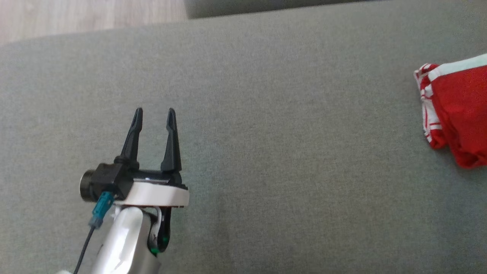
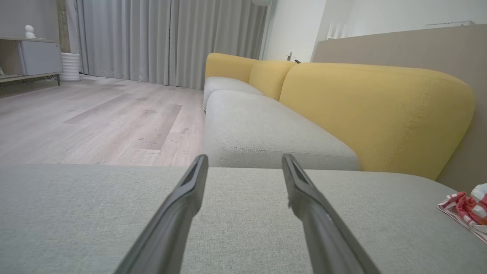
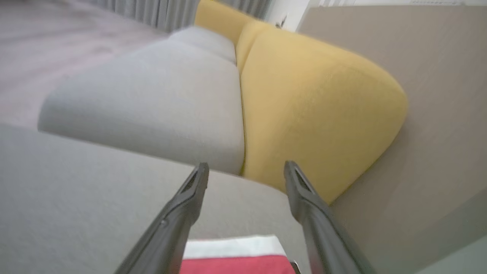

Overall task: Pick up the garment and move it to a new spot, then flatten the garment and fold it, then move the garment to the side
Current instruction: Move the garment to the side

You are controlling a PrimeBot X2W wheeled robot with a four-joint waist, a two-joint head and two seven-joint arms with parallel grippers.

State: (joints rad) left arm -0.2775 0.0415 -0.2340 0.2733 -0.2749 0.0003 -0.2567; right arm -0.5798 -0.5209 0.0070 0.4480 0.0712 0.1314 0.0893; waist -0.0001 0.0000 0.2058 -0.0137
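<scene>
Yellow backrests (image 2: 373, 110) rise behind grey seat cushions (image 2: 266, 133) beside wooden floor (image 2: 95, 121).

Left end effector (image 1: 155, 111) fingers apart, empty, right end effector (image 3: 246, 167) spread

The right gripper (image 3: 246, 165) hangs open over the red-and-white garment (image 3: 236, 266).

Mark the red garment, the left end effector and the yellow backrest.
red garment (image 1: 462, 110): head view, on its red panel.
left end effector (image 1: 155, 113): head view, midway between its fingertips.
yellow backrest (image 2: 373, 110): left wrist view, on its front face.
</scene>
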